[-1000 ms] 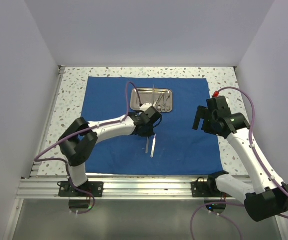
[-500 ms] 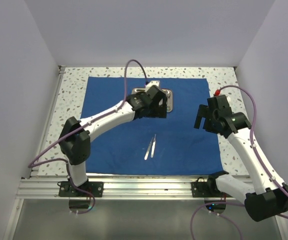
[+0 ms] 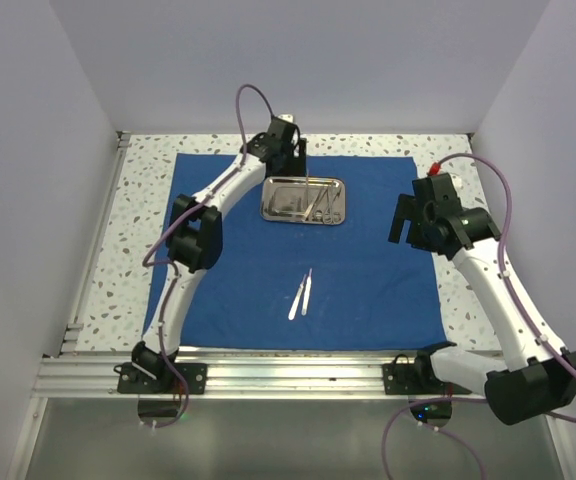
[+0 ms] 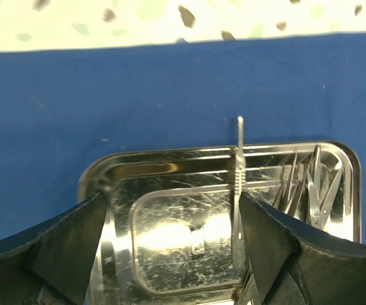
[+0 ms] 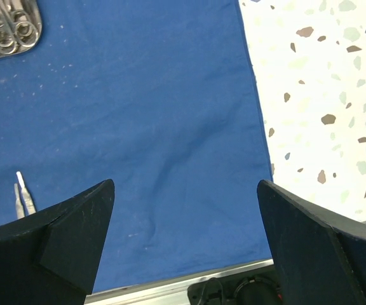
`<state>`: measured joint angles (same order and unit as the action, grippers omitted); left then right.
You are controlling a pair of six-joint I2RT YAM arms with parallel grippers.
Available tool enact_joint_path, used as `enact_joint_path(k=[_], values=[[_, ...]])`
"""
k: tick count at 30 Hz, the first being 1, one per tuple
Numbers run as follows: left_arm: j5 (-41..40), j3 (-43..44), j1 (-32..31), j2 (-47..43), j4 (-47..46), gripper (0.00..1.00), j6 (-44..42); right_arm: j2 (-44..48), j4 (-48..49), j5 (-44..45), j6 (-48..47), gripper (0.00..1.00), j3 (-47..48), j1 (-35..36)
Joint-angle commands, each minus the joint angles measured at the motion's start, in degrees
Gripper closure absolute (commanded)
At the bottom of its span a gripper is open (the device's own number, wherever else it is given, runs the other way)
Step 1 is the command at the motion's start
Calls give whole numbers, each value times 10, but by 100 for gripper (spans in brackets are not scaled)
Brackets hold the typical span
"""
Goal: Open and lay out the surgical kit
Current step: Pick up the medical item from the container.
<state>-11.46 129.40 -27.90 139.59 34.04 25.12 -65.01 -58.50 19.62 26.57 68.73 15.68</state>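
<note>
The royal-blue cloth [image 3: 368,270] lies spread flat on the table. The steel tray [image 3: 280,200] sits on its far half and holds thin silver instruments, ring-handled scissors and forceps [image 4: 316,190] and one straight tool [image 4: 239,184]. Two scalpels [image 3: 301,294] lie alone on the cloth nearer the front, also visible as scalpels [image 5: 23,198] in the right wrist view. My left gripper [image 3: 290,158] hangs above the tray's far side, open and empty; the left gripper [image 4: 176,254] frames the tray [image 4: 170,165]. My right gripper [image 3: 400,222] hovers open over the cloth's right part, with nothing in the right gripper [image 5: 183,241].
Speckled tabletop [image 3: 143,180] borders the cloth on the left, back and right. White walls close in three sides. An aluminium rail [image 3: 288,365] runs along the front edge by the arm bases.
My left gripper let go of a scalpel on the cloth, opened, and swung back and up over the tray. The right arm shifted only slightly.
</note>
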Motion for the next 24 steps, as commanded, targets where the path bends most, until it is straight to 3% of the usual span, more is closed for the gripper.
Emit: enact_joint_path(k=[1, 9, 18, 24], values=[[94, 37, -4, 12, -65, 13, -35, -26, 4, 25, -13, 2, 25, -3], [169, 40, 1, 62, -97, 18, -16, -99, 15, 25, -36, 2, 55, -5], [157, 38, -15, 90, -96, 20, -22, -125, 30, 9, -44, 2, 39, -4], [100, 51, -27, 113, -79, 30, -25, -113, 29, 13, -51, 2, 26, -4]])
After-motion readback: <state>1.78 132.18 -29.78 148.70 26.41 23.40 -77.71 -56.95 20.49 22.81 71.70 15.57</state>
